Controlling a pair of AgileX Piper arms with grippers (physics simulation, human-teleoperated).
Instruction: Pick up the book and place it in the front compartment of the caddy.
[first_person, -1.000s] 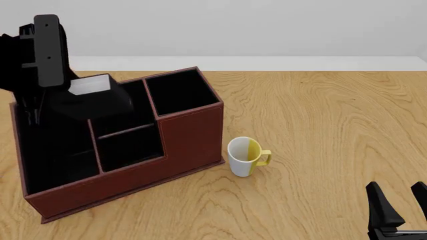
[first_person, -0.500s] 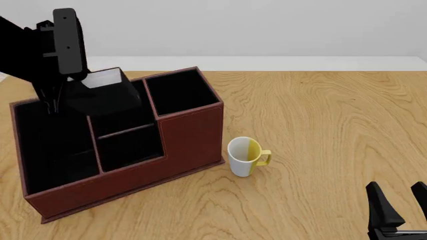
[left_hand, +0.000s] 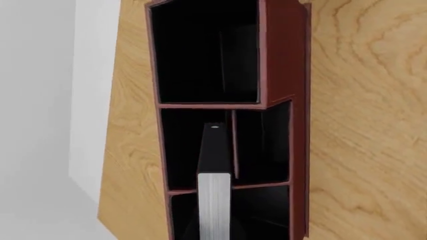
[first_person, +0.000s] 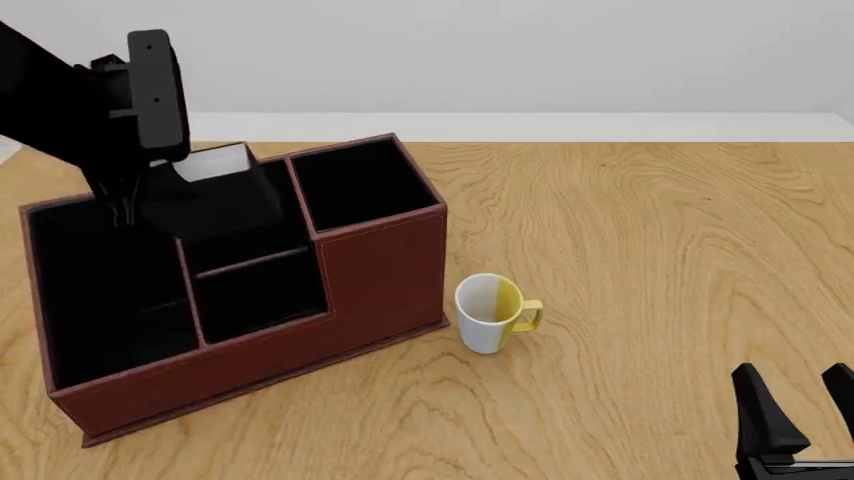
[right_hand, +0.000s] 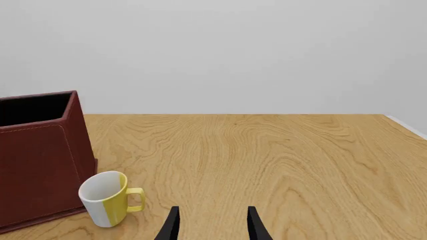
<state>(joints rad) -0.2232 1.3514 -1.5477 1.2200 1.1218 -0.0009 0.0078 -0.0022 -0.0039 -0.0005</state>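
Fingers of the left gripper (first_person: 123, 205) clamp the book (first_person: 214, 190) above the caddy (first_person: 387, 260).

- The table (first_person: 641, 230) looks like light wood with a clear wavy grain and a smooth, faintly satin finish.
- The caddy (first_person: 380, 265) has red-brown, leather-like walls with pale stitching and a matt black lining.
- The book (left_hand: 214, 205) has a matt black cover and a pale, finely lined paper edge.
- The mug (first_person: 490, 312) looks like smooth ceramic, white and yellow.
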